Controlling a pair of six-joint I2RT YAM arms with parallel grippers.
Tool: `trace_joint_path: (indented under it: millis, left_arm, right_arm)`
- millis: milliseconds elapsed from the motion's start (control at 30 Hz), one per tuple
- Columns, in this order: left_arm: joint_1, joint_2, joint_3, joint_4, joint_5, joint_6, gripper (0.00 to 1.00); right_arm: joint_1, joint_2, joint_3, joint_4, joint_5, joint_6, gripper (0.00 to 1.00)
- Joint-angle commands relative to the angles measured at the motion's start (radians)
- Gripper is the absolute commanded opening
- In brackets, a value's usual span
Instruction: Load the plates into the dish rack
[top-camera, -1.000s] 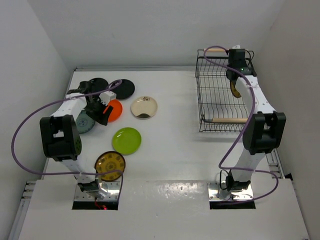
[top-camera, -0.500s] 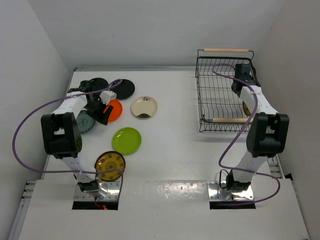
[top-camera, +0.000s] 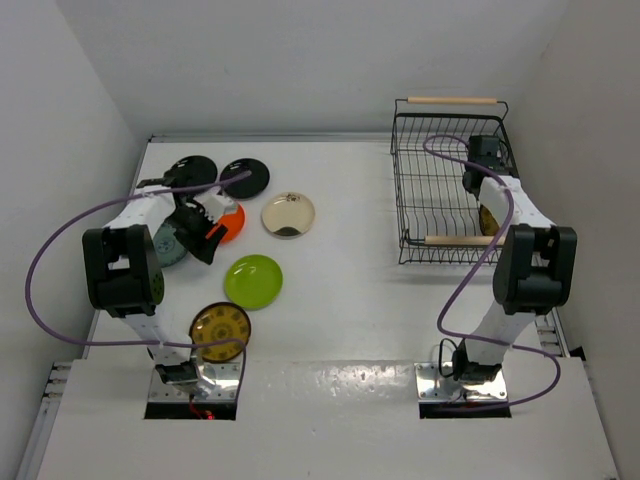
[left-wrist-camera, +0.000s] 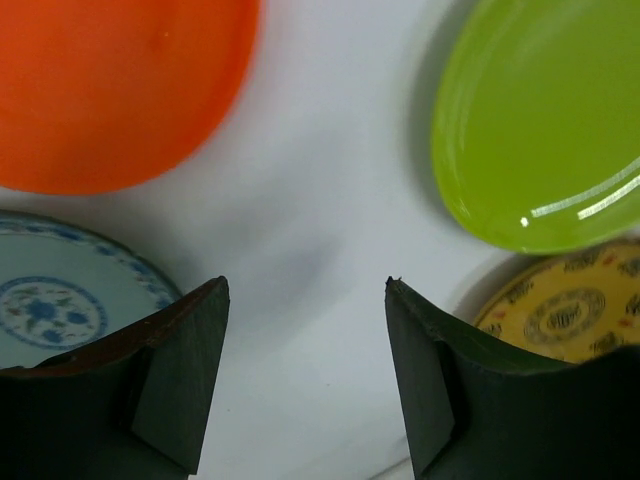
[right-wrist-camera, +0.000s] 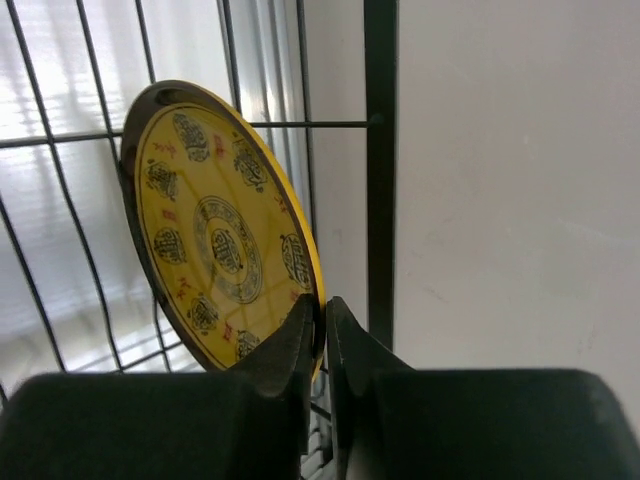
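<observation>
- I am holding my left gripper (left-wrist-camera: 303, 292) spread wide over a bare patch of the table (top-camera: 340, 290), and nothing is sitting between its fingers.
- That gripper is hovering at the left of the table, among 3 plates. The orange-red plate (left-wrist-camera: 110, 90) is lying just far and right of it, and the blue-grey patterned plate (left-wrist-camera: 50, 300) just left of it. The lime green plate (left-wrist-camera: 540, 130) is lying on its near right.
- The loose brown-gold plate (left-wrist-camera: 570, 310) is lying flat nearer my base, just in front of the lime green one.
- The left black plate (top-camera: 190, 170) and the right black plate (top-camera: 246, 177) are resting side by side at the far left, and the cream plate (top-camera: 288, 214) is sitting to the right of the orange-red one.
- I am reaching my right gripper (right-wrist-camera: 325, 305) down into the dish rack (top-camera: 430, 185), which is standing at the far right of the table.
- Its fingers are pressing together on the upper rim of the racked brown-gold plate (right-wrist-camera: 215, 240), pinching it.
- That plate is standing on edge, leaning a little, close beside the rack's right wire wall. I cannot tell whether it is touching the wires.
- 7 plates are lying on the table, and 1 is in the rack.
</observation>
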Motion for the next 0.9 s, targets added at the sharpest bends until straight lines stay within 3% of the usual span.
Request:
trace_joint_path:
  millis: [0,33,167,200,400,567,700,800,867]
  left_arm:
    - [-0.004,-0.035,-0.041,-0.136,0.032,0.174,0.69]
    - [-0.013,-0.035,-0.061,-0.173,0.032,0.198,0.69]
    - [-0.024,-0.055,-0.109,-0.223,0.032,0.293,0.78]
    - [-0.024,-0.055,-0.135,-0.233,0.032,0.308,0.80]
    - [-0.106,-0.075,-0.244,-0.201,0.012,0.340,0.81]
    - [-0.137,-0.084,-0.339,-0.120,-0.015,0.356,0.81]
    - [-0.137,-0.084,-0.452,0.102,-0.116,0.270,0.81]
    - [-0.137,-0.061,-0.453,0.156,-0.115,0.233,0.81]
    - [-0.137,-0.061,-0.453,0.156,-0.095,0.233,0.74]
  right_arm:
    - [-0.015,0.025,0.053,-0.035,-0.012,0.050,0.14]
    - [-0.015,0.042,0.071,-0.040,-0.010,0.056,0.23]
    - [-0.013,0.033,0.111,-0.063,-0.021,0.070,0.32]
    - [-0.013,0.028,0.114,-0.063,-0.027,0.073,0.42]
    - [-0.013,-0.013,0.140,-0.086,-0.039,0.096,0.74]
    - [-0.010,-0.076,0.177,-0.118,-0.058,0.125,0.78]
    - [0.005,-0.140,0.165,-0.111,-0.064,0.125,0.80]
    - [0.028,-0.195,0.145,-0.103,-0.068,0.121,0.80]
    - [0.046,-0.225,0.134,-0.094,-0.067,0.114,0.80]
